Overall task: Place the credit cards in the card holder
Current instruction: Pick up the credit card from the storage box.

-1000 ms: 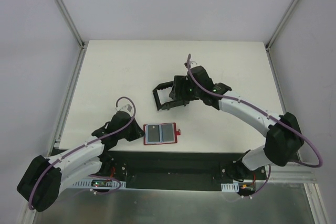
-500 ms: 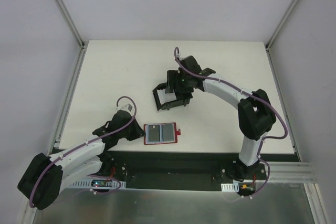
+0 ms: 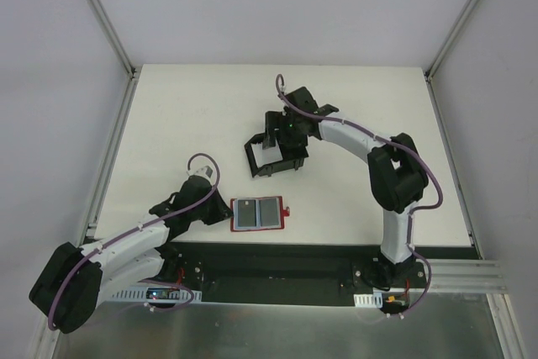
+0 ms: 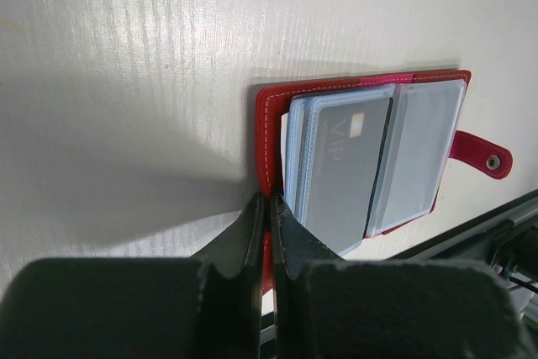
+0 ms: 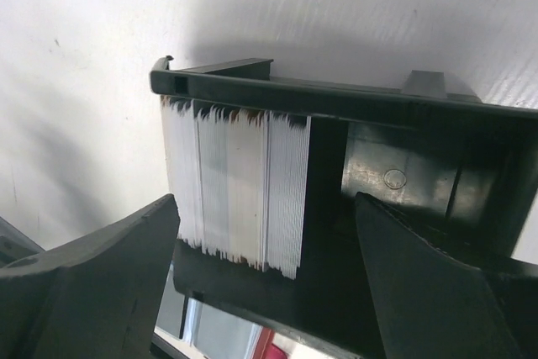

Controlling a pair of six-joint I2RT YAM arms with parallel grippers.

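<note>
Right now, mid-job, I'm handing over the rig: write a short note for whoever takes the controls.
Left gripper: fingers shut on the red edge of the card holder, which lies open at the table's near edge.
Right gripper: fingers open, holding nothing, poised at the credit cards stacked on edge in the black box.
Done: one dark card sits in a holder sleeve.
Left: grip a card from the stack, sleeve it, repeat.

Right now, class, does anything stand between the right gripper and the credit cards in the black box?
Nothing visible does. The open right gripper faces the credit cards standing on edge in the black box; only the box's rail runs along one edge of them.
</note>
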